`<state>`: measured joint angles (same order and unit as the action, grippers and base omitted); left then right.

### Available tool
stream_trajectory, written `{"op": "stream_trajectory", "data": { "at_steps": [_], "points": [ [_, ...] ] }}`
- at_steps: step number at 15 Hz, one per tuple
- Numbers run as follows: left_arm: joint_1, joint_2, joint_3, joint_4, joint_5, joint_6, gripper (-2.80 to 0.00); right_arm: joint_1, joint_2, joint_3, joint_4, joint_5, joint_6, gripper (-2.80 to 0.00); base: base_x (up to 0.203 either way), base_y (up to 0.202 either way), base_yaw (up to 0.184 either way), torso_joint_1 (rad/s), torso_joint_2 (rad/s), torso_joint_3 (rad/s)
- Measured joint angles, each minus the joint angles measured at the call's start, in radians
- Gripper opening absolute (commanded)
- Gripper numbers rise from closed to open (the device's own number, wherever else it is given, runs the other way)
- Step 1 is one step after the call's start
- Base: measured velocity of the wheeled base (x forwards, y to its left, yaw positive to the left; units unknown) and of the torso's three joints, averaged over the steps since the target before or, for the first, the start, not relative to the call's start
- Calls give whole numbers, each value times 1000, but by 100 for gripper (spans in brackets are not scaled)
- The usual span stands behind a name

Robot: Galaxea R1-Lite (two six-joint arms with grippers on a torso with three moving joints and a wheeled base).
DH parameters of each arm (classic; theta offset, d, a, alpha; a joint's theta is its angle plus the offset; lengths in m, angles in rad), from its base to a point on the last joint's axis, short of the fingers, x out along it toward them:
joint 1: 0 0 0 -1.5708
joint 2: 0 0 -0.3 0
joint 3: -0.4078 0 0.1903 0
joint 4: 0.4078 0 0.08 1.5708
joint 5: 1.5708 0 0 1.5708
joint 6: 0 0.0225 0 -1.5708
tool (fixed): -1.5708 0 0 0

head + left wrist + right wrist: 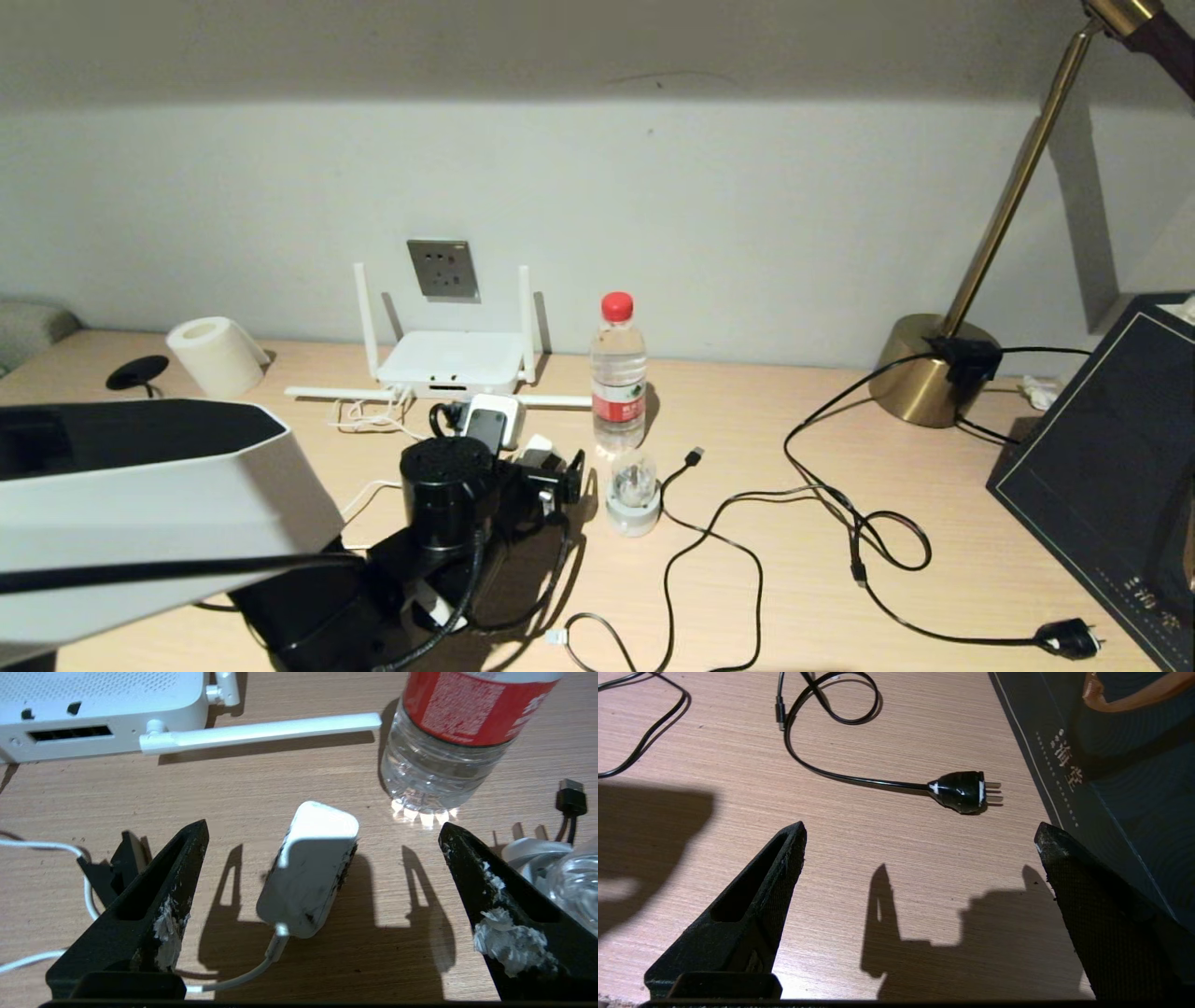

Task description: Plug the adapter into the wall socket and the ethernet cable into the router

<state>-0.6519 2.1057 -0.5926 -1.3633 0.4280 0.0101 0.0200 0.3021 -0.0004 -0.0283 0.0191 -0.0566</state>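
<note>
Left end effector (322, 858) hangs wide open over the adapter (310, 872) lying on the table (261, 793) just before the router (93, 714), so the grasp looks next: drop, close squarely, while the open right end effector (920, 858) idles near the black mains plug (962, 792).

A pale wood-grain bench (934, 597) fills the lower frame, running back to a plain off-white wall (747, 205), shadowed along the top. At upper right a brass lamp (934, 373) leans its stem out of frame. Hard light throws sharp shadows across the wood.
</note>
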Motion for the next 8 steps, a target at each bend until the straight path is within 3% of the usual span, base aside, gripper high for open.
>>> {"op": "stream_trajectory", "data": {
  "at_steps": [2, 4, 6, 8],
  "points": [
    [20, -14, -13, 13, -51, 30, 0, 1, 3, 0, 0, 0, 0, 0, 0, 0, 0, 0, 0, 0],
    [51, -59, -28, 81, -143, 72, 0, 1, 5, 0, 0, 0, 0, 0, 0, 0, 0, 0, 0, 0],
    [83, -139, -55, 259, -226, 99, 0, 1, 5, 0, 0, 0, 0, 0, 0, 0, 0, 0, 0, 0],
    [118, -226, -165, 541, -291, 107, 0, 1, 5, 0, 0, 0, 0, 0, 0, 0, 0, 0, 0, 0]
  ]
}}
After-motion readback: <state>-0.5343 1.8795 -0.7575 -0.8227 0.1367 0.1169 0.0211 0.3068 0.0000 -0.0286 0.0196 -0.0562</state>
